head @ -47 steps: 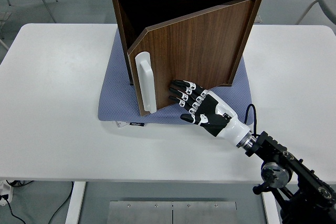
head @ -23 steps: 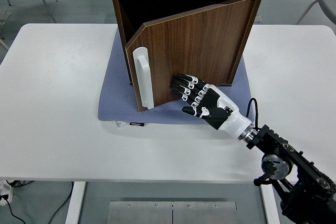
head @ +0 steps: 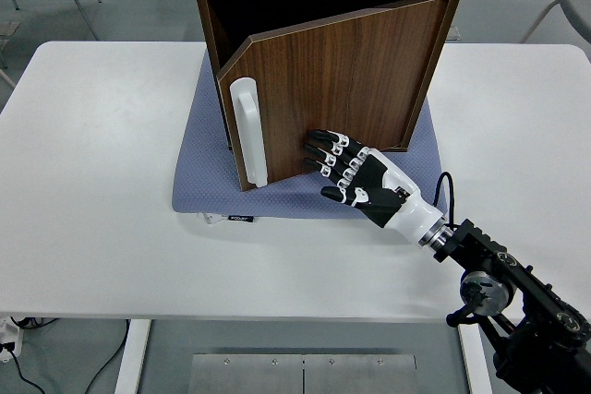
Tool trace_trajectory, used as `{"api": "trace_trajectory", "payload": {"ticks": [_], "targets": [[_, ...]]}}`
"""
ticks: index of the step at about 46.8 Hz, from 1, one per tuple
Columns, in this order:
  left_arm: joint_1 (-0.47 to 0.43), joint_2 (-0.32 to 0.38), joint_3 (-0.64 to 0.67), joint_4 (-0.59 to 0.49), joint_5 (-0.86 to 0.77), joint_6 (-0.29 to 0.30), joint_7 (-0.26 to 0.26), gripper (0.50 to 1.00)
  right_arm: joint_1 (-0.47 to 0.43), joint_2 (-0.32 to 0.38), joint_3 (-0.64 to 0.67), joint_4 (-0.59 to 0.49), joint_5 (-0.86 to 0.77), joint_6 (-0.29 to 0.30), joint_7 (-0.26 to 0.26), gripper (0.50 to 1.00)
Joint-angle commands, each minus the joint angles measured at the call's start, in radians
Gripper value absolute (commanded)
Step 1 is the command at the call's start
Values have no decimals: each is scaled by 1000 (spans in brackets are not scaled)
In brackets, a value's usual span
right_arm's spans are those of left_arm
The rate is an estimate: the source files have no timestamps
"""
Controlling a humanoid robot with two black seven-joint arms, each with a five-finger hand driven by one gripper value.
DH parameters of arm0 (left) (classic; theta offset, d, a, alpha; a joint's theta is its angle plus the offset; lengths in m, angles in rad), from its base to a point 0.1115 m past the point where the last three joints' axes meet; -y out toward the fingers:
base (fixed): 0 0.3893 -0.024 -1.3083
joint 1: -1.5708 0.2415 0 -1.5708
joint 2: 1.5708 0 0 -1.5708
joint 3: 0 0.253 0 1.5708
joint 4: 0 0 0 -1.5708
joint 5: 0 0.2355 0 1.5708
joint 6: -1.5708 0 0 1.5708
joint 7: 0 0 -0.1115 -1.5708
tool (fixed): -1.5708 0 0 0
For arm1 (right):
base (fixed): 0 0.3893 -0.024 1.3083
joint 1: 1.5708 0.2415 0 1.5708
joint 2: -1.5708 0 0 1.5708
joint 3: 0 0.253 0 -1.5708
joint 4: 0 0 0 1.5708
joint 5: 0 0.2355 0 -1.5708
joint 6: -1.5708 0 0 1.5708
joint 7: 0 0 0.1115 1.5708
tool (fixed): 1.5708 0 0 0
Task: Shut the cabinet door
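Right hand (head: 355, 179): five fingers (head: 325, 148), black segments with white knuckle joints, black palm section with small white markings, glossy white shell over the back and wrist. Silver metal ring joined the wrist to a black arm (head: 517, 297) built of blocky links and a round joint housing with screws. A thin black cable (head: 444, 195) looped beside the wrist.

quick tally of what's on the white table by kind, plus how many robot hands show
brown wooden cabinet: 1
white door handle: 1
blue-grey fabric mat: 1
black-and-white robot right hand: 1
total: 4
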Motion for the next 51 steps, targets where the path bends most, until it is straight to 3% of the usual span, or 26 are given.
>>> {"api": "trace_trajectory", "payload": {"ticks": [1, 51], "targets": [[0, 0, 0, 0, 1, 0, 0, 1000, 10, 0, -2, 0, 0, 0, 0, 1000], [0, 0, 0, 0, 0, 0, 0, 1000, 164, 0, 10, -92, 26, 0, 6, 1000]]}}
